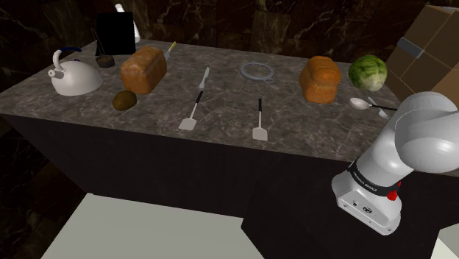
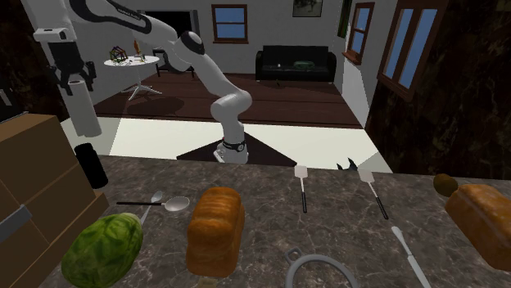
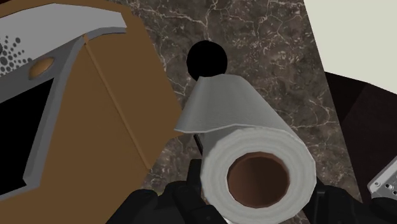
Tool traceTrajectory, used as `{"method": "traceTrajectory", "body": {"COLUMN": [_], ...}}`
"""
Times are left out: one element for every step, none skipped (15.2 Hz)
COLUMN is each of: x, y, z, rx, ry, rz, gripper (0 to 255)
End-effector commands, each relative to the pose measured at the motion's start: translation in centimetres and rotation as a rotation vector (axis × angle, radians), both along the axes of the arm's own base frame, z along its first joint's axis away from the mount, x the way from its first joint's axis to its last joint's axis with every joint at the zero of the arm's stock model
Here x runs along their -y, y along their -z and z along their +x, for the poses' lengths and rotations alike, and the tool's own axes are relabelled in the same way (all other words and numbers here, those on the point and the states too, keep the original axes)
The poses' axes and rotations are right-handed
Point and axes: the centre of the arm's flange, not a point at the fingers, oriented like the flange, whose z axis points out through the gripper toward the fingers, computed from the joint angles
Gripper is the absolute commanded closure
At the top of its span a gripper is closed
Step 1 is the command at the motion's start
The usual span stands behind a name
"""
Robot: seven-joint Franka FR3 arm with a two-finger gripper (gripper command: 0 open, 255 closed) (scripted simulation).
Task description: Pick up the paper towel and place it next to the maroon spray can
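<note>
I am holding the paper towel (image 2: pixel 83 108) by its upper end. My fingers (image 3: pixel 162 207) are clasping the roll from either side, and its brown core is facing me between them. I am gripping at one end so that the free end is hanging down toward the worktop (image 2: pixel 270 200) and can land first.

Location of the roll: it is hanging over the worktop's corner, off the surface, between the brown box (image 2: pixel 33 192) and the worktop's edge. Its lower end is sitting just above the spray can (image 2: pixel 90 166), which is drawn black here, not maroon. I cannot tell whether the two are touching.

Stage, as I am judging it: the pick is done and the placing is not yet done. The roll is lined up nearly over the can rather than beside it. The next move is therefore calling for a sideways offset toward bare worktop before any descent. The open side is toward the spoon (image 2: pixel 156 200) and the green cabbage (image 2: pixel 102 249), while the box is blocking the other side.

Risk: a straight descent is likely to strike the can and tip it. I am expecting the roll to be light and soft, giving under pressure. Setting it down on its flat end is offering the best chance of it standing upright once released.
</note>
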Motion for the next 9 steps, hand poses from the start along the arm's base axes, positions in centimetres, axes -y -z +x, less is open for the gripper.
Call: {"method": "traceTrajectory", "body": {"x": [0.1,0.1,0.1,0.1,0.1,0.1,0.1,0.1,0.1], "y": [1.0,1.5,2.0,2.6,3.1,3.6,4.2,4.7,5.2], "z": [-0.1,-0.1,-0.1,-0.1,-0.1,-0.1,-0.1,-0.1,-0.1], "rx": [0.0,0.0,0.0,0.0,0.0,0.0,0.0,0.0,0.0], "ry": [0.0,0.0,0.0,0.0,0.0,0.0,0.0,0.0,0.0], "rz": [0.0,0.0,0.0,0.0,0.0,0.0,0.0,0.0,0.0], "gripper": [255,255,255,255,255,255,255,255,255]}}
